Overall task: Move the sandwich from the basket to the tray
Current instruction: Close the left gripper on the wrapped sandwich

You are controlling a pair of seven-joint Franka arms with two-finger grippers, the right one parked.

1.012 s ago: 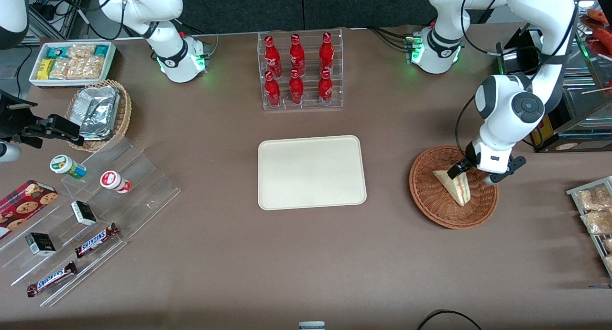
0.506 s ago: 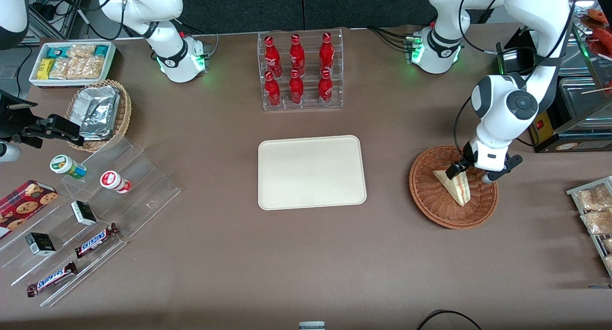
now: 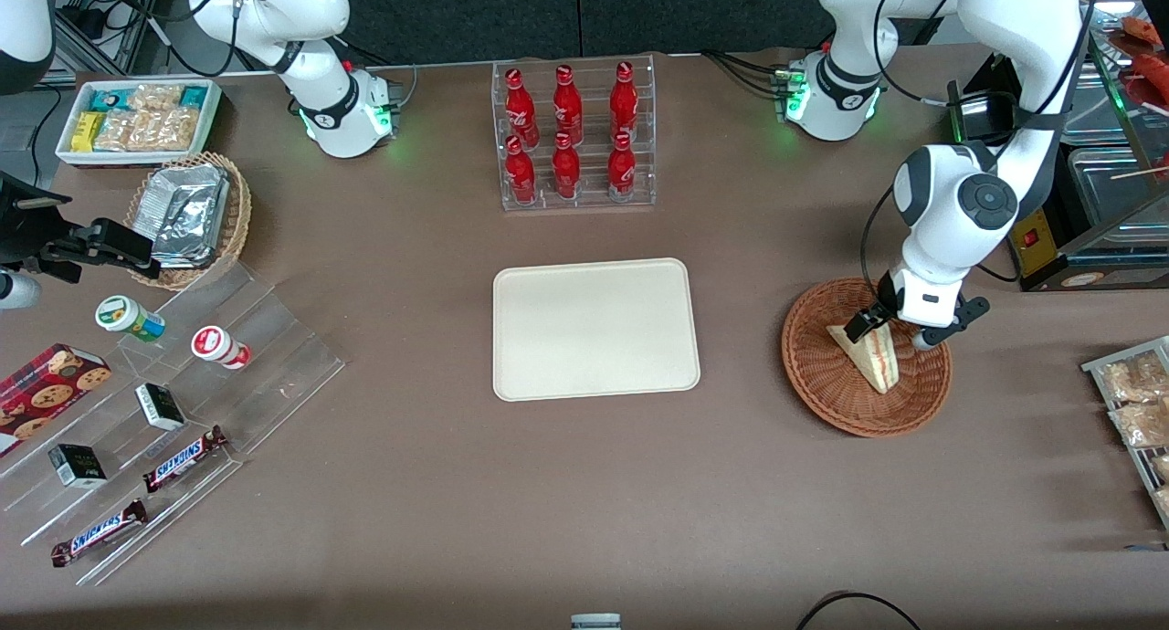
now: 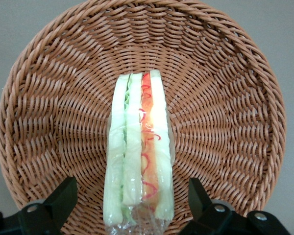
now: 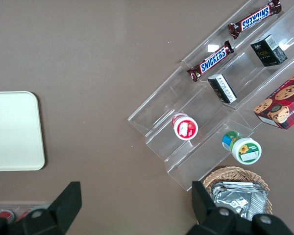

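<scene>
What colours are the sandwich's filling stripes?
Red-orange and green between pale bread on the sandwich, clearest in the left wrist view.

In the front view the gripper [image 3: 890, 330] sits low over the basket [image 3: 822, 374], one dark finger hiding the part of the sandwich [image 3: 875, 361] farthest from the camera and its white housing hiding part of the basket rim. In the left wrist view the picture's edge cuts off the sandwich's [image 4: 139, 156] wrapped end, the basket's [image 4: 49, 127] rim and the dark fingers' [image 4: 59, 200] lower parts
</scene>
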